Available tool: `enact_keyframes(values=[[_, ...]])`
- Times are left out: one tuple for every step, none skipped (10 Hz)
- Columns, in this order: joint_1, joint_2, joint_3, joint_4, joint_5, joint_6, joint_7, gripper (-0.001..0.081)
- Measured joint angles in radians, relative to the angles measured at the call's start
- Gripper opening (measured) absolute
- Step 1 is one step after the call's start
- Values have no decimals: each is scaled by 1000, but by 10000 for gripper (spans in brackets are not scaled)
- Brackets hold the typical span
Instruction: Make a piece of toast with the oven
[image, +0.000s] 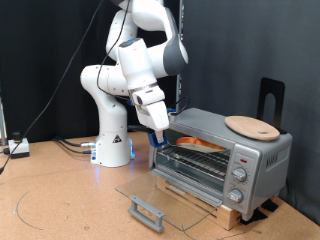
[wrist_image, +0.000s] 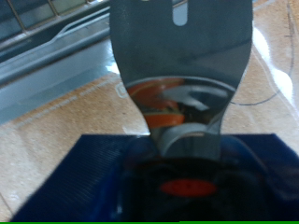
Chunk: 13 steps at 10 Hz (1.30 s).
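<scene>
The silver-grey oven (image: 262, 158) stands at the exterior view's right, its glass door (image: 165, 200) folded down flat and open. Inside, on the wire rack, lies the orange-brown piece of toast (image: 200, 143). My gripper (image: 158, 136) hangs at the oven's open front, by its left corner, fingers pointing down and partly hidden against the oven. In the wrist view a shiny silver shape (wrist_image: 182, 65) fills the middle with an orange reflection in it, above a dark blue patch (wrist_image: 56, 182). A flat silver tool, like a spatula, shows between my fingers.
A round light wooden board (image: 250, 126) rests on top of the oven. The oven sits on a wooden base (image: 215, 212). The robot's white base (image: 113, 140) stands behind on the brown table, with cables (image: 70, 146) trailing to the exterior view's left.
</scene>
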Motion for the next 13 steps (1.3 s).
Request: enact_keyframes(values=[[0, -2, 16, -2, -8, -4, 31, 396], [-1, -2, 42, -3, -13, -4, 80, 396], [-1, -2, 74, -3, -15, -4, 133, 396], [-2, -2, 105, -3, -16, -3, 183, 396], [-2, -1, 136, -3, -16, -3, 229, 396], [-2, -1, 164, -3, -15, -2, 266, 396], [-2, -1, 183, -3, -8, 2, 279, 396], [1, -1, 188, -4, 7, 16, 271, 396], [4, 0, 188, -7, 32, 44, 242, 396], [4, 2, 186, -15, 63, 88, 187, 396], [2, 4, 176, -24, 81, 122, 125, 396], [-10, 5, 156, -30, 82, 131, 72, 396], [-32, 8, 141, -33, 76, 136, 26, 396]])
